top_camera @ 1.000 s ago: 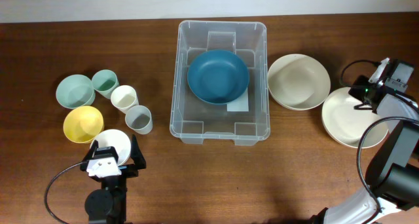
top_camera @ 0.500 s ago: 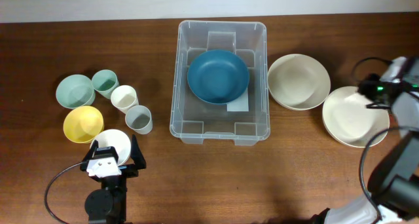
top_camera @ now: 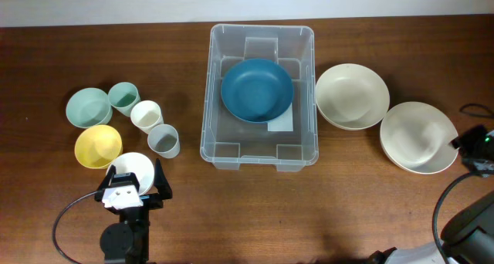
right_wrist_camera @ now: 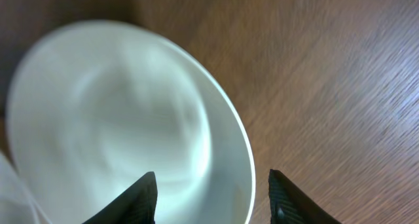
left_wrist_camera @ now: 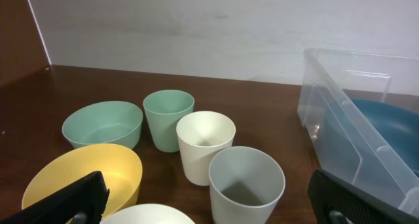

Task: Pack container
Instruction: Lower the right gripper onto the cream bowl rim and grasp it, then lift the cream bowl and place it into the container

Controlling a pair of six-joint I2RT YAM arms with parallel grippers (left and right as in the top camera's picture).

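- Container (top_camera: 261, 32) is sitting mid-table, holding one blue bowl (top_camera: 257, 89) only.
- Pale bowls (top_camera: 352, 96), cups (top_camera: 146, 116) and small bowls (top_camera: 98, 145) are waiting outside: packing is barely beginning, I judge.
- My left gripper (left_wrist_camera: 209, 199) is gaping, empty; my right gripper (right_wrist_camera: 213, 194) is hovering parted, grasping nothing.

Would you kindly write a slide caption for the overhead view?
Blue bowl in the clear container; grey cup on its left, cream bowl on its right.

A bowl (top_camera: 257, 89) lies in the container (top_camera: 261, 34). Right of it two bowls (top_camera: 352, 96) sit side by side; left, three cups (top_camera: 145, 116) stand beside three more bowls (top_camera: 86, 107).
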